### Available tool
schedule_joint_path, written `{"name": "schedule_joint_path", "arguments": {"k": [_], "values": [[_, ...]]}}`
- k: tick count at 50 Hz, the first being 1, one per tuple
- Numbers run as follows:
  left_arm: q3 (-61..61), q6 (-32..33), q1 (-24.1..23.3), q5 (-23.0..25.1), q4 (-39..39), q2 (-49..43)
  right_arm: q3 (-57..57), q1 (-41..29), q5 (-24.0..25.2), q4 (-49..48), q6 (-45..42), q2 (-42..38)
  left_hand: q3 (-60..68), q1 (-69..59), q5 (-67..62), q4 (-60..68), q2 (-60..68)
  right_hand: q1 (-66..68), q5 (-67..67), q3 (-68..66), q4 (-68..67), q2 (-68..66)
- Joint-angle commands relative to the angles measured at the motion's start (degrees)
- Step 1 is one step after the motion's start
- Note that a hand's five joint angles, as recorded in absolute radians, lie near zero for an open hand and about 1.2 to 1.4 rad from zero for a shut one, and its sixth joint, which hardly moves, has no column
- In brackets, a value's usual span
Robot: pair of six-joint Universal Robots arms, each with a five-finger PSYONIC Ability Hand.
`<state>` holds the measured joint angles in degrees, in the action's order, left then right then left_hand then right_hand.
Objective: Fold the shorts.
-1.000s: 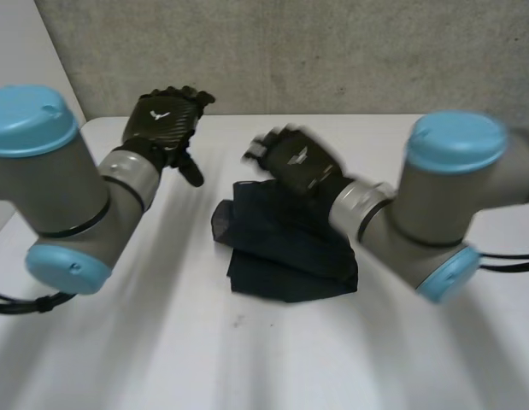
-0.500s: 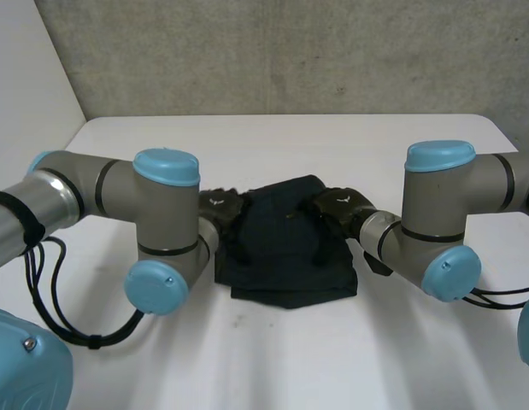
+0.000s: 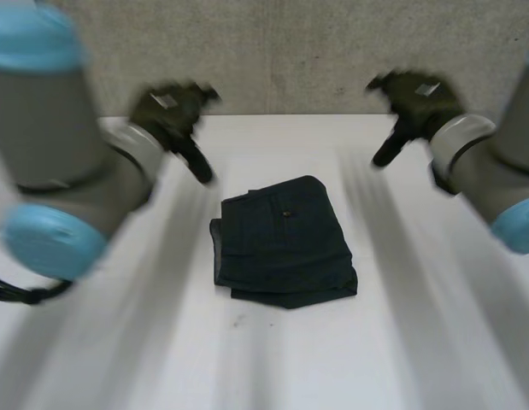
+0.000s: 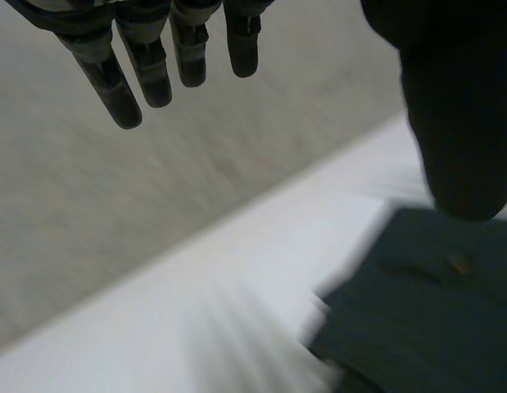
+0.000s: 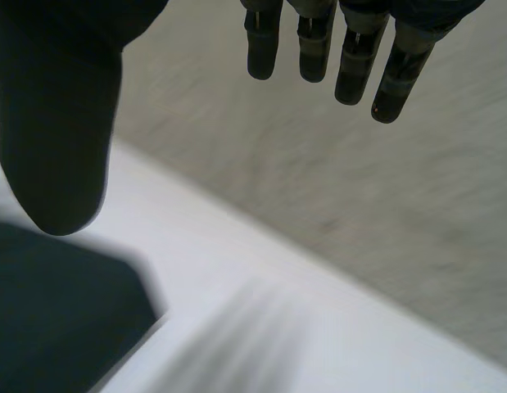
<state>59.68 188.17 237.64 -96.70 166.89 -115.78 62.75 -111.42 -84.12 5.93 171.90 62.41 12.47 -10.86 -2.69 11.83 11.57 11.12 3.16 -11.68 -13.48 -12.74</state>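
The dark navy shorts (image 3: 285, 242) lie folded into a compact stack in the middle of the white table (image 3: 273, 359), a small button showing on top. My left hand (image 3: 170, 115) hangs in the air above the table's far left, open, with nothing in it. My right hand (image 3: 415, 98) is raised at the far right, also open and empty. Both hands are well clear of the cloth. In the left wrist view straight fingers (image 4: 147, 65) and the thumb (image 4: 458, 123) stand apart above a corner of the shorts (image 4: 425, 311). The right wrist view shows spread fingers (image 5: 351, 57) and the shorts' edge (image 5: 56, 319).
A grey concrete wall (image 3: 281, 51) runs behind the table's far edge. Bare table top surrounds the folded stack on every side. My two arms (image 3: 67, 162) stand to the left and right of the shorts.
Both hands were pressing on the shorts' left and right sides half a second ago; they have since lifted off and swung up and outward toward the far corners. The shorts lie flatter.
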Motion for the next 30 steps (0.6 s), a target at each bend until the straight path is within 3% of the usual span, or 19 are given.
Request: {"name": "schedule_joint_path", "arguments": {"k": [1, 7, 30], "values": [[1.49, -5.44, 11.43, 4.58, -7.36, 15.75, 2.56, 3.58, -7.20, 0.74, 5.03, 12.21, 0.11, -1.71, 0.12, 0.74, 1.00, -1.12, -3.16, 1.68, 3.48, 2.74], [1.84, -7.47, 15.13, 10.12, -12.90, 17.78, 3.00, 4.19, -6.76, 4.87, 4.76, 13.79, -2.25, 0.64, 2.47, -1.61, -1.35, -1.12, -3.16, 1.68, 3.48, 2.74], [5.97, -6.77, 14.69, 10.39, -11.77, 19.97, 6.60, 3.49, -6.76, 2.86, 0.90, 17.13, -2.47, 0.86, 2.69, -1.83, -1.57, -1.12, -3.16, 1.68, 3.48, 2.74]]}}
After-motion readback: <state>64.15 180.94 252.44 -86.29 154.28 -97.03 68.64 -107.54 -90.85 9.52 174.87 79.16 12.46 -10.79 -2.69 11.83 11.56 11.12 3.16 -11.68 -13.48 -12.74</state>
